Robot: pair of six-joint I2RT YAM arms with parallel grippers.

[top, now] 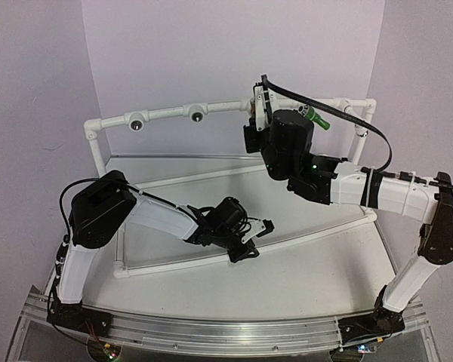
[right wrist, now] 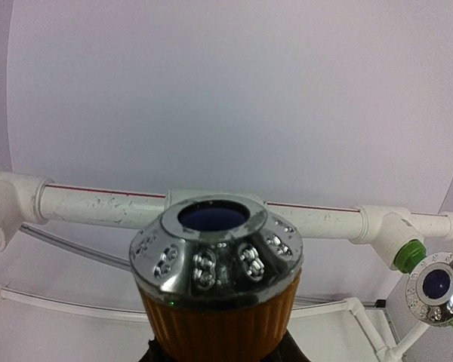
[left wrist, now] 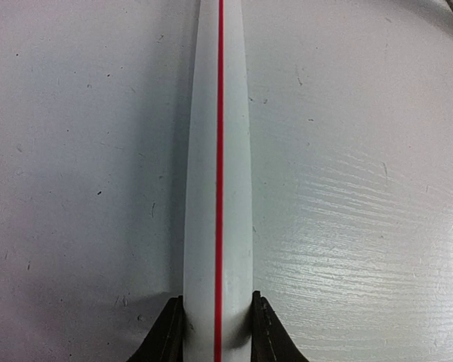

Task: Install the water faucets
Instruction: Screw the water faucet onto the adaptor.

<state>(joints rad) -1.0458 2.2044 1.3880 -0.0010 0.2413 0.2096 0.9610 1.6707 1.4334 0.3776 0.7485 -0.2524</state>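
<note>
while the right claw (top: 257, 115) pinches the yellow-orange faucet (right wrist: 215, 317) at the back pipe (right wrist: 98, 204), alignment is what matters

because the jaws are pressed onto the ribbed orange body at the very bottom of the right wrist view, i see only the faucet's shiny silver head with its blue centre. the end that has to seat is hidden from me. just beyond that head sits a tee fitting (right wrist: 183, 197) in the back pipe, and i cannot tell whether the faucet touches it or hangs just short. further right the green faucet (right wrist: 436, 290) is already on its elbow, so i judge one of two done and this one at the seating step

my left claw (left wrist: 217, 335) is pressed shut on the front pipe (left wrist: 234, 188), one finger on each side and the red line running between them. it sits low over the table (left wrist: 362, 226), well apart from the work. two dark sockets (top: 138, 124) show on the left stretch of the back pipe

to do this well i would square the faucet's axis to the fitting before any push and centre it in the wrist view. then i would feed it in with light pressure and a slow twist, backing off if it binds rather than forcing a crossed thread. the frame looks light, so i would lean on the left claw's hold to stop it swinging
</note>
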